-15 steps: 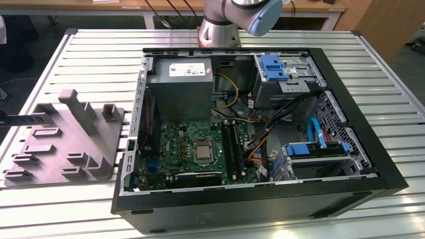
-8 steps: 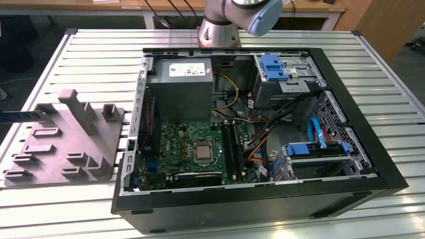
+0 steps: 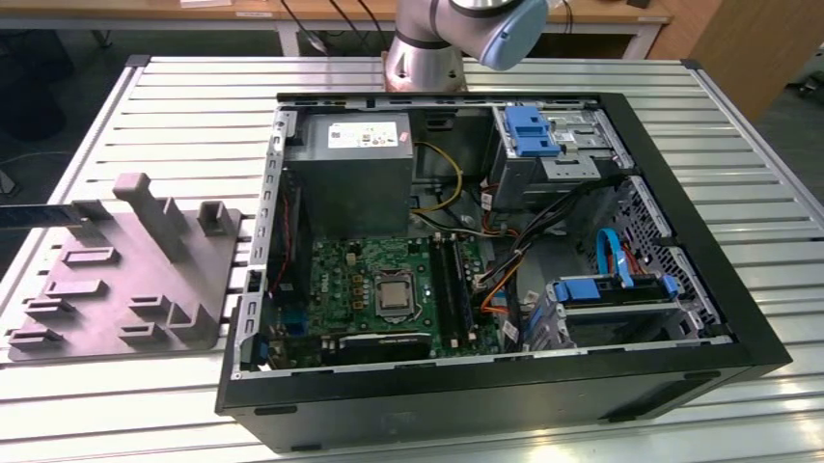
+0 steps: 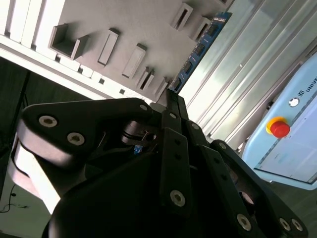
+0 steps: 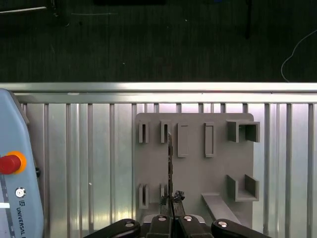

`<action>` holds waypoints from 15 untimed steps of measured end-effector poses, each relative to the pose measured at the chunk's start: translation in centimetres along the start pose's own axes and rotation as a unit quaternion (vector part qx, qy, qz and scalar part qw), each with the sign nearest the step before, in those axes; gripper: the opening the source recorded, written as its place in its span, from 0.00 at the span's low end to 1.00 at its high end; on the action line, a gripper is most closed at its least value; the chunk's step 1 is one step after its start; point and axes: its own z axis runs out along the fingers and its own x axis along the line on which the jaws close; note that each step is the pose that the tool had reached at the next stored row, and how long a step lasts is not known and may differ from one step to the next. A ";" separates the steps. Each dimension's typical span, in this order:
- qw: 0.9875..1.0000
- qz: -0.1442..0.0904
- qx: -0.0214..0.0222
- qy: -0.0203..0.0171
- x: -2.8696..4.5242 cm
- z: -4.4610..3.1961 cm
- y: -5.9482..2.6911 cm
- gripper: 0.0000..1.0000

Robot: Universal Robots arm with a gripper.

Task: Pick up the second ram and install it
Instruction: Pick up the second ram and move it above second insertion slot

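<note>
Handling matters here: the second ram (image 4: 198, 49) looks like a light, stiff, thin board. It is likely brittle if bent and easy to mark on its chips, so you want it taken by a short end and kept from flexing sideways. Your gripper (image 4: 171, 96) is clamped on one end of it, closed flat against both faces. The stick juts out over the grey block (image 5: 195, 171), in line with a pair of that block's narrow slots. Its lower edge has cleared them. Count one stick in the grip, one grey block, and one open computer case (image 3: 515, 410) just beside the block on the exterior view's right, with one motherboard (image 3: 347, 275) inside.
</note>
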 end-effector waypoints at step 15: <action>1.000 0.000 0.000 0.001 0.00 -2.87 -0.11 0.11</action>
